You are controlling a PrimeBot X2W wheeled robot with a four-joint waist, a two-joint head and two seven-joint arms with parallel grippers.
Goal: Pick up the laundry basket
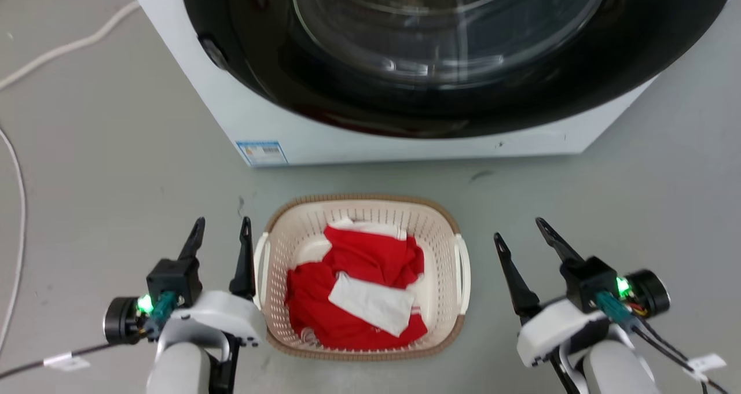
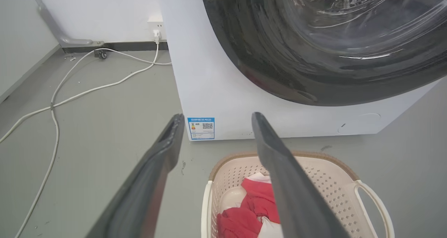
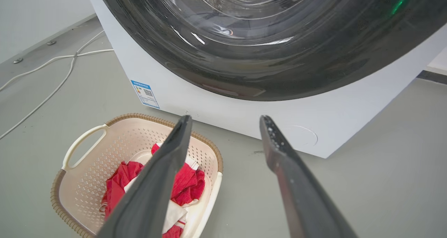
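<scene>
The laundry basket [image 1: 446, 232] [image 2: 335, 180] [image 3: 83, 182], cream with perforated walls, a brown woven-look rim and white side handles, stands on the grey floor before the washing machine. Red and white cloth [image 1: 359, 290] lies inside it. My left gripper [image 1: 223, 227] [image 2: 216, 121] is open, just left of the basket's left handle [image 1: 261, 267], with nothing between its fingers. My right gripper [image 1: 521, 232] [image 3: 225, 121] is open too, a short way right of the right handle [image 1: 463, 272], holding nothing.
A white washing machine [image 1: 324, 133] with a large dark glass door [image 1: 451, 52] stands close behind the basket. White cables [image 1: 17, 220] [image 2: 70, 91] run over the floor at the left towards a wall socket [image 2: 156, 26].
</scene>
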